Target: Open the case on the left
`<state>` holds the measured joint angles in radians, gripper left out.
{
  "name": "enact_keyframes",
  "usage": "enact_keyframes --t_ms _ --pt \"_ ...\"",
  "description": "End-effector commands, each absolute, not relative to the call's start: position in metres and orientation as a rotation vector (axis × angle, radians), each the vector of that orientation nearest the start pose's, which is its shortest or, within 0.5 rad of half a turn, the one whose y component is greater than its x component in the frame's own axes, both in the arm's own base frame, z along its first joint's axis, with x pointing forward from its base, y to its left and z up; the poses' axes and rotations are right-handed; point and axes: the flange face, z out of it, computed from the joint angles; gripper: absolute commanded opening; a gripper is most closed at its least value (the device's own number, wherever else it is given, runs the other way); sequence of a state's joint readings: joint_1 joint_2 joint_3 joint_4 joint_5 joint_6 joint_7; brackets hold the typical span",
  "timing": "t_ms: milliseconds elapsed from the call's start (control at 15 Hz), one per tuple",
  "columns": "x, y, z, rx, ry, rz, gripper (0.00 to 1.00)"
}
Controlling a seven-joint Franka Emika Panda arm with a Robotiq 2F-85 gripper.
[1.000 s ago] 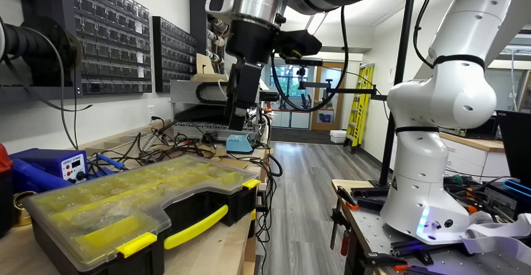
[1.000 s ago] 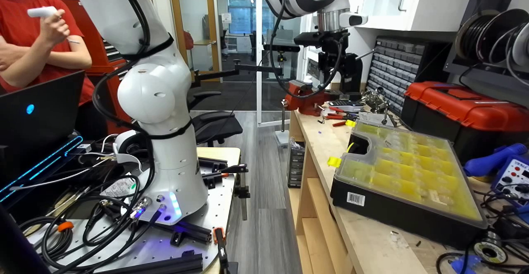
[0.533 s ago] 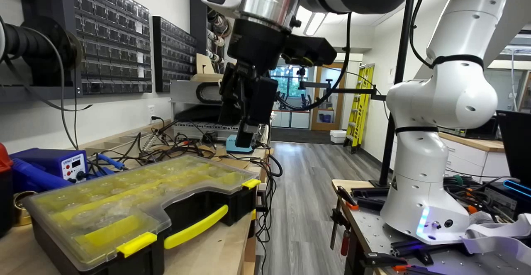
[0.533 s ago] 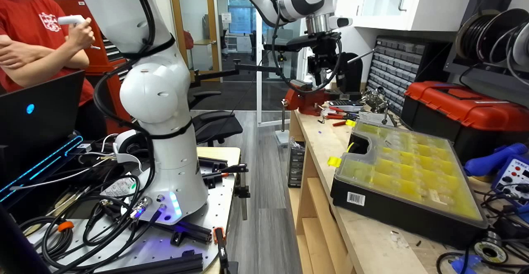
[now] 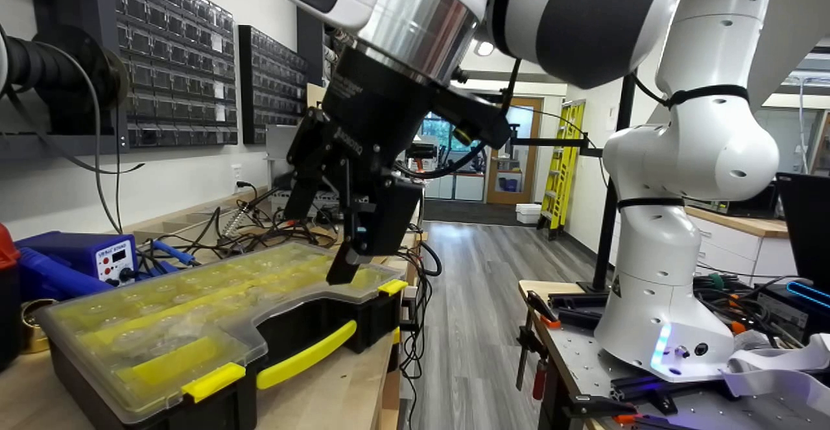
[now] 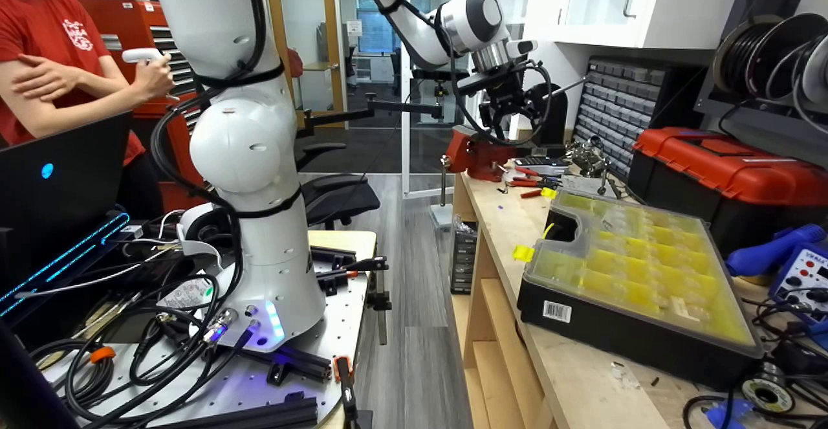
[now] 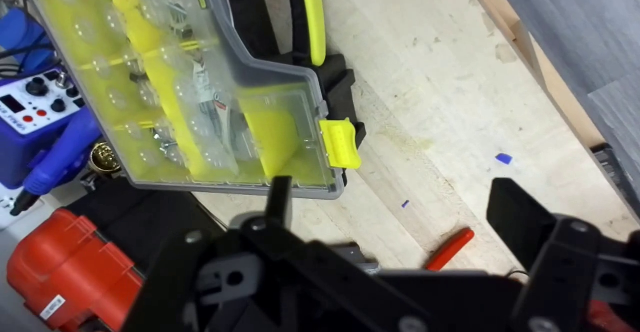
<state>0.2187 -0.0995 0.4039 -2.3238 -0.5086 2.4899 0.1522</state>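
The case (image 6: 621,333) is black with yellow latches (image 5: 214,382), the toolbox (image 6: 731,183) red and black, the gripper (image 7: 390,203) black, the floor (image 5: 480,300) streaked grey.

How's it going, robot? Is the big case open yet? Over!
Gripper open, holding nothing. Organizer case closed, clear lid down. Possible snag: red tool handle near it on the workbench.

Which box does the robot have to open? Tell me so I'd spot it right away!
Start at the long wooden workbench. On it, next to a red-topped black toolbox, lies a wide, flat black case. Unlike the toolbox, the case has a see-through lid showing yellow bins, plus a yellow handle and yellow latches.
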Motion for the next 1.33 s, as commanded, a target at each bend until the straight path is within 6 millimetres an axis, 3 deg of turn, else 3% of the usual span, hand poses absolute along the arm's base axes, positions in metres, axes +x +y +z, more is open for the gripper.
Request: enact_keyframes --t_ms 0,133,200,400,800,1267 --pt "0.442 0.323 0.380 -3.062 -1.437 -0.684 1.00" --pt "0.450 0.328 0.367 -3.071 -1.453 -0.659 1.00" --pt "0.440 0.318 0.373 -3.065 -1.458 -0.635 1.00" --pt "0.449 0.325 0.362 -3.056 -1.470 -0.614 1.00" --pt "0.451 0.326 0.363 -3.054 -1.469 -0.620 1.00" --pt "0.443 0.356 0.334 -3.035 -1.623 -0.615 1.00"
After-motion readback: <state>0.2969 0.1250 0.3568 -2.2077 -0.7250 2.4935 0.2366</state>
